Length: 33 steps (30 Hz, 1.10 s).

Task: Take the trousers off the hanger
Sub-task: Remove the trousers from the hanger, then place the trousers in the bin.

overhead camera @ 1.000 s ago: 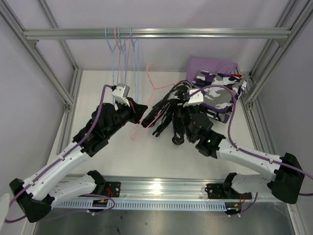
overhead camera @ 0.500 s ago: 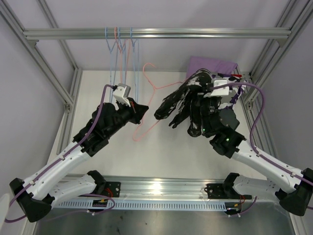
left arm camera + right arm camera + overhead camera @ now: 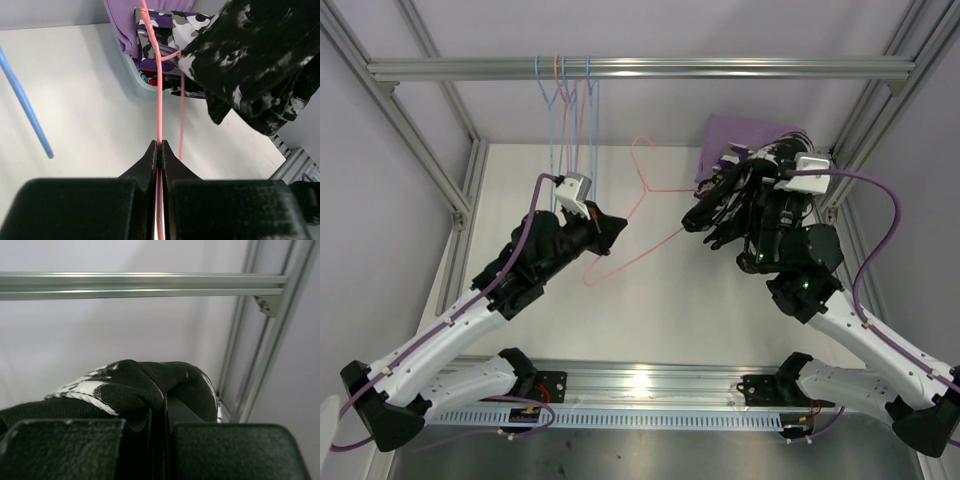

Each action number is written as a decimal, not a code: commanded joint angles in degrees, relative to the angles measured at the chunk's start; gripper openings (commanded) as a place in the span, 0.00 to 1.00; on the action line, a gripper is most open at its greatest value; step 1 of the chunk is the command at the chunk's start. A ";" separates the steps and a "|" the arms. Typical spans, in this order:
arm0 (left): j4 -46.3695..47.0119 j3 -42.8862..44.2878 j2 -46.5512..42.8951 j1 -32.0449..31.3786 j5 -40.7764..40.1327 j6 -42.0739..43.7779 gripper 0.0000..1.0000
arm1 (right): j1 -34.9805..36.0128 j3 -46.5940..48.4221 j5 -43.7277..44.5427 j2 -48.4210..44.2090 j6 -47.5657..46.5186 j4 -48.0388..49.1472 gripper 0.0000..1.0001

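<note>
The black trousers with white blotches (image 3: 718, 205) (image 3: 250, 55) (image 3: 125, 382) hang bunched in the air over the back right of the table. My right gripper (image 3: 750, 180) (image 3: 159, 407) is shut on them. A pink wire hanger (image 3: 630, 255) (image 3: 159, 100) slants between the arms, and my left gripper (image 3: 612, 226) (image 3: 160, 146) is shut on its wire. The hanger's right end reaches the edge of the black cloth; I cannot tell whether it is still threaded through. Lilac trousers (image 3: 750, 135) (image 3: 122, 20) and purple-white-black print trousers (image 3: 165, 27) lie in a pale basket (image 3: 131, 75).
Several blue and pink wire hangers (image 3: 568, 100) hang from the top rail (image 3: 640, 68) at the back left; one blue wire (image 3: 25, 105) passes left of my left gripper. Frame posts (image 3: 865, 130) stand close behind the basket on the right.
My right gripper has carried the black trousers up and to the back right, toward the basket. The cloth has slid along the pink hanger to its right end. The left gripper has stayed in place.
</note>
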 commanded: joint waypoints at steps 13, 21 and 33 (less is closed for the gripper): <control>0.95 3.53 -1.31 -0.77 -2.82 1.28 0.00 | -18.46 5.84 -2.14 8.29 10.94 5.90 0.00; 0.86 3.70 -1.49 -0.77 -2.38 1.19 0.00 | -22.86 11.99 -7.51 22.26 15.16 5.54 0.00; 0.78 3.97 -1.13 -0.77 -1.77 1.19 0.00 | -24.17 14.98 -13.22 40.89 15.61 10.37 0.00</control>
